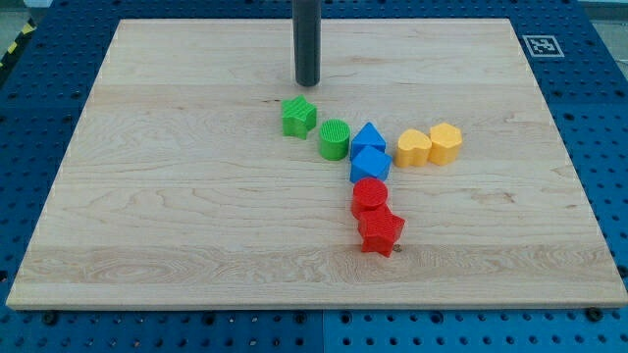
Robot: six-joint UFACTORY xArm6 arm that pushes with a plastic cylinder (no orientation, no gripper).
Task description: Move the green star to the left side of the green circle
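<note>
The green star [298, 117] lies on the wooden board [177, 216], just left of and slightly above the green circle [335, 139], with a small gap between them. My tip [307, 83] stands just above the green star, a little toward the view's top, apart from it.
A blue triangle [368, 135] and a blue block [370, 164] sit right of the green circle. A red circle [370, 196] and red star [381, 232] lie below them. A yellow heart [413, 147] and yellow block [445, 142] sit further right.
</note>
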